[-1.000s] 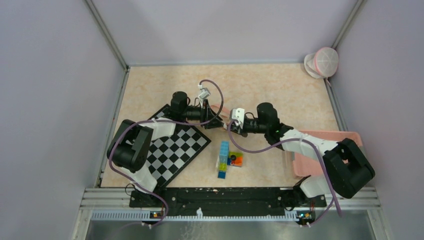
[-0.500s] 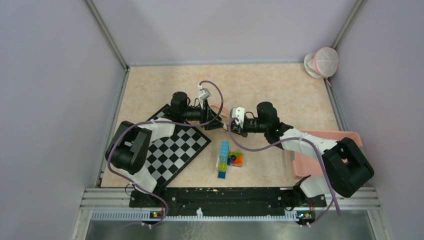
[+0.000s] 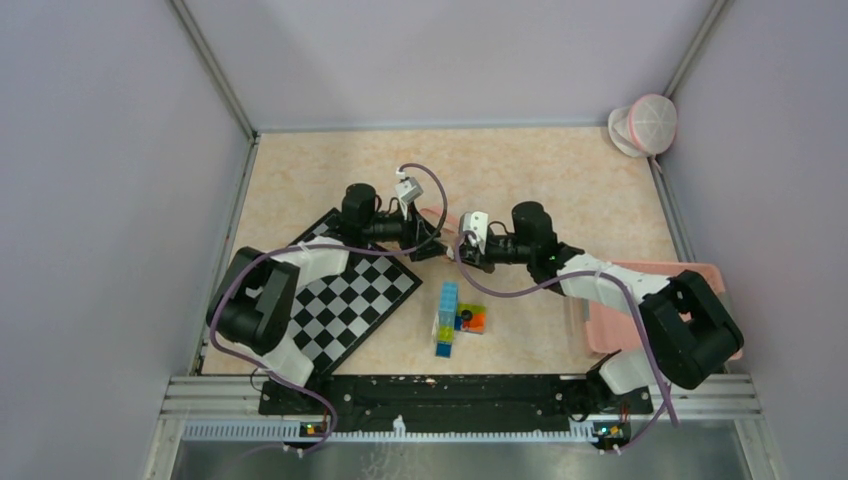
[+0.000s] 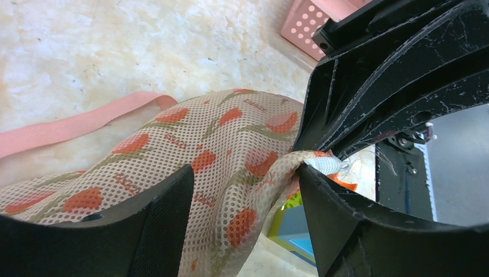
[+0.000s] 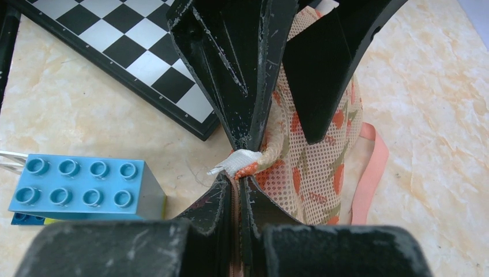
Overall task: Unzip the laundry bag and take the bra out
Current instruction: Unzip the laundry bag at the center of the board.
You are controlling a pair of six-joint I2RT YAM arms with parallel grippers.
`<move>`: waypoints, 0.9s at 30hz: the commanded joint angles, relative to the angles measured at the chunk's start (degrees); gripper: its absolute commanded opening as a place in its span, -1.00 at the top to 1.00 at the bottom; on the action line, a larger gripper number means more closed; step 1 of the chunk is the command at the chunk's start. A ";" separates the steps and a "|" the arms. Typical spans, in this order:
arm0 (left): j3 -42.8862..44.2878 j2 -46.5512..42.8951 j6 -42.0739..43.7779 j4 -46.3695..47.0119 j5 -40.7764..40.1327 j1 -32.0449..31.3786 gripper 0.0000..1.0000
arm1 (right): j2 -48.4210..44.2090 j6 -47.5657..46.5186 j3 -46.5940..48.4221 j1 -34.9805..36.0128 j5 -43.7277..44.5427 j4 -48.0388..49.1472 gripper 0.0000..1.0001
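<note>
The laundry bag [image 4: 219, 144] is cream mesh with orange flowers and hangs between my two grippers at the table's middle [image 3: 447, 243]. My left gripper [image 4: 245, 173] has its jaws wide apart with the bag's bulk loose between them. My right gripper [image 5: 239, 182] is shut on the bag's edge beside a white fabric tab [image 5: 242, 161], right against the left gripper's finger. A pink strap [image 5: 366, 173] trails from the bag onto the table. The bra's cups are hidden inside the mesh.
A chessboard [image 3: 350, 295] lies under the left arm. A blue toy brick [image 3: 447, 310] and a small coloured toy [image 3: 473, 320] sit just in front of the grippers. A pink basket [image 3: 650, 275] stands at the right, a pink-and-white object [image 3: 645, 125] at the back right.
Both grippers have sunk very slightly. The bag stays pinched in the right one.
</note>
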 commanded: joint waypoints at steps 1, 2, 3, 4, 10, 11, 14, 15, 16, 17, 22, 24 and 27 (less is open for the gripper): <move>0.82 -5.71 -2.12 3.13 17.36 -8.94 -0.53 | 3.06 -1.48 4.96 -0.18 8.55 8.46 1.00; 0.82 -5.81 -2.06 3.10 17.52 -9.06 -0.53 | 3.12 -1.65 4.93 -0.15 8.76 8.56 1.00; 0.77 -5.89 -1.97 3.13 17.60 -9.16 -0.53 | 3.10 -1.67 4.99 -0.16 8.98 8.56 1.00; 0.64 -5.98 -1.82 3.15 17.63 -9.16 -0.54 | 3.20 -1.67 5.01 -0.14 9.06 8.44 1.00; -0.34 -6.72 -2.70 3.48 16.18 -8.56 -0.55 | 2.02 -1.92 3.87 -0.24 6.94 9.23 1.00; -1.04 -6.71 -4.29 5.30 15.53 -7.85 -0.54 | 1.50 -2.22 3.67 -0.24 5.97 8.69 1.00; -1.88 -6.44 -6.41 8.84 16.09 -4.95 -0.54 | -0.52 -3.74 2.70 -0.47 3.23 7.05 1.00; -1.37 -6.51 -5.12 7.93 16.27 -4.30 -0.54 | -1.32 -4.59 2.18 -0.49 2.47 6.42 1.00; -0.64 -6.89 -2.86 5.62 16.26 -3.53 -0.54 | -2.19 -5.58 1.76 -0.51 1.85 5.79 1.00; 0.21 -7.25 -0.02 3.10 16.09 -2.87 -0.55 | -2.70 -6.36 1.32 -0.57 1.24 5.34 1.00; 5.75 -7.99 17.44 -11.36 17.10 2.00 -0.65 | -3.88 -8.58 0.48 -0.94 -0.70 3.50 1.00; 7.90 -8.37 26.61 -17.71 17.56 3.62 -0.70 | -4.03 -8.95 0.33 -1.01 -0.96 3.51 1.00; 11.50 -8.70 44.10 -32.16 18.10 3.84 -0.71 | -4.02 -9.46 0.28 -1.18 -1.60 3.66 1.00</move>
